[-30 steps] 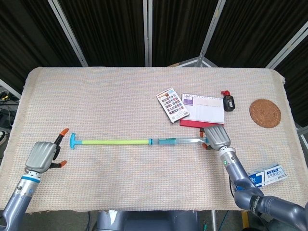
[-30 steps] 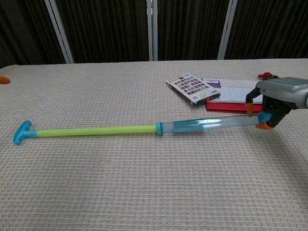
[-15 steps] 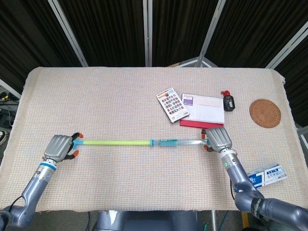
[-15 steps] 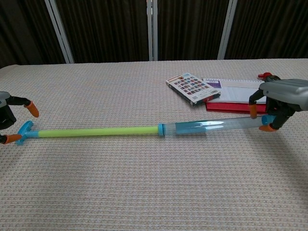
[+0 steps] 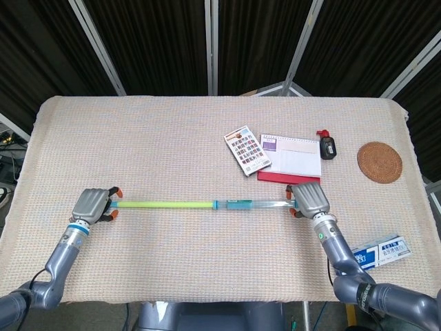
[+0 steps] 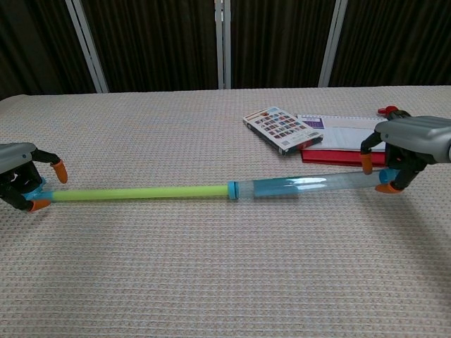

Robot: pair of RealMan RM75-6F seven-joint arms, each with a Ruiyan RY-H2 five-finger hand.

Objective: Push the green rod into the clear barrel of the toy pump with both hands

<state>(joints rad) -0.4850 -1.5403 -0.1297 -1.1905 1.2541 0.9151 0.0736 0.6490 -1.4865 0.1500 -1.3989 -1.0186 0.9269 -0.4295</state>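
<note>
The right hand grasps one of the toy pump's ends and the left is closing around the other on the cloth-covered table [image 5: 207,138].

The left hand [image 5: 92,204] hides the handle of the green rod [image 5: 162,204]; the right hand [image 5: 309,198] wraps the far tip of the clear barrel [image 6: 310,185], whose lifted end it covers.

Green rod [image 5: 164,204], clear blue-tinted barrel [image 5: 258,203], beige woven tablecloth [image 5: 172,138], brown coaster [image 5: 380,162].

Look right of center and you see a patterned card box [image 5: 247,149] lying beside a white notebook [image 5: 290,156] that rests on a red book [image 5: 275,176]. Just right of the notebook sits a small black-and-red device [image 5: 327,145], then a round woven coaster [image 5: 380,162]. A blue-and-white carton [image 5: 382,252] lies at lower right.
</note>
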